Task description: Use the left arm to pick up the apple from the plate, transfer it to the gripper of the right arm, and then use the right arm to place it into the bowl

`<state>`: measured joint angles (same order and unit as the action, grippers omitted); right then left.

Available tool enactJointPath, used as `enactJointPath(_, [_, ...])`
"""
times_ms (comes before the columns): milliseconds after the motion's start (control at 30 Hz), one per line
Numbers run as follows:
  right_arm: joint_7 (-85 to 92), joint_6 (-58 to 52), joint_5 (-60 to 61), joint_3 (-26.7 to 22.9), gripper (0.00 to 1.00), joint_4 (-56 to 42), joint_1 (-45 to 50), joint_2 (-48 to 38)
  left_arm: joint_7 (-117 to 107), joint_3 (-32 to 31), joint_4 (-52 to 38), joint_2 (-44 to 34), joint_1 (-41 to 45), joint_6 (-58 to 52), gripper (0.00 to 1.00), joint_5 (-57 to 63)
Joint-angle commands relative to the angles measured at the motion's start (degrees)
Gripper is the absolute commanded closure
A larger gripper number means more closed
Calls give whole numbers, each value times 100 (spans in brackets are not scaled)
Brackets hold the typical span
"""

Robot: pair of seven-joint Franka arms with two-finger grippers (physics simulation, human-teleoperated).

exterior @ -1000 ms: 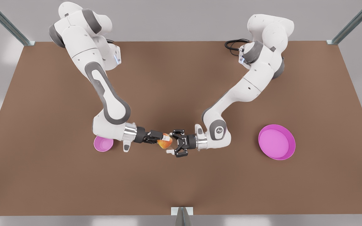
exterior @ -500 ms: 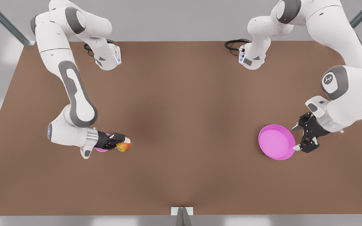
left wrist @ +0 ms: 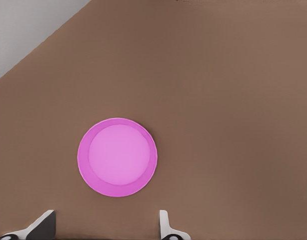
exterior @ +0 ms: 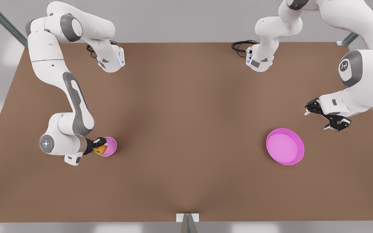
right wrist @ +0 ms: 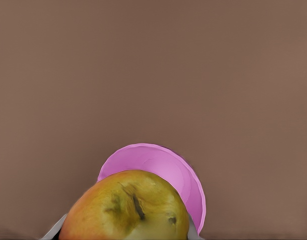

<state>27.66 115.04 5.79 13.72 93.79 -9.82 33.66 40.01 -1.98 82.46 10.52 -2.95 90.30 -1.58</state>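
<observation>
The yellow-orange apple [exterior: 100, 149] is held in my right gripper [exterior: 100, 146], which is shut on it at the front view's left. It hangs over the near rim of the small pink bowl [exterior: 111, 146]. In the right wrist view the apple [right wrist: 128, 207] sits in front of the bowl [right wrist: 163, 162], with a grey fingertip [right wrist: 56, 230] at its side. My left gripper [exterior: 322, 116], the splayed claw, is open and holds nothing behind the plate [exterior: 285, 146] at the front view's right. The left wrist view looks down on the plate [left wrist: 117, 157] past my open left gripper [left wrist: 103, 227].
The brown table [exterior: 186, 106] carries both arm bases at the back, with black cables [exterior: 240, 45] by both bases. A metal bracket [exterior: 187, 221] stands at the front edge and frame posts [exterior: 5, 24] at the back corners.
The two grippers were together at mid-table with the apple. The right gripper has since carried it to the bowl, and the left gripper has pulled back past the plate, open.
</observation>
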Motion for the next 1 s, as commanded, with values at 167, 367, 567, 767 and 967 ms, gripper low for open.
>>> enactJointPath(167, [-42, -34, -719, 61, 32, 210, 50, 18, -4643, 13, -2, -6, -4, -74, 0, -89])
enactJointPath(367, [29, -43, -833, 87, 0, 289, 59, 35, -4634, 4, -2, 3, 5, -83, 0, -89])
enactJointPath(567, [-1287, -588, -1220, 228, 0, -1054, 76, -825, -4660, 4, -2, -6, 14, -91, 0, -89])
enactJointPath(767, [-2793, -2451, -465, -1372, 0, -1196, 1131, -2452, -4669, 4, -20, 3, 23, -118, 0, -53])
enactJointPath(967, [-2872, -2601, -359, -1381, 0, -1530, 973, -2127, -4660, 4, -20, 3, 23, -118, 0, -45])
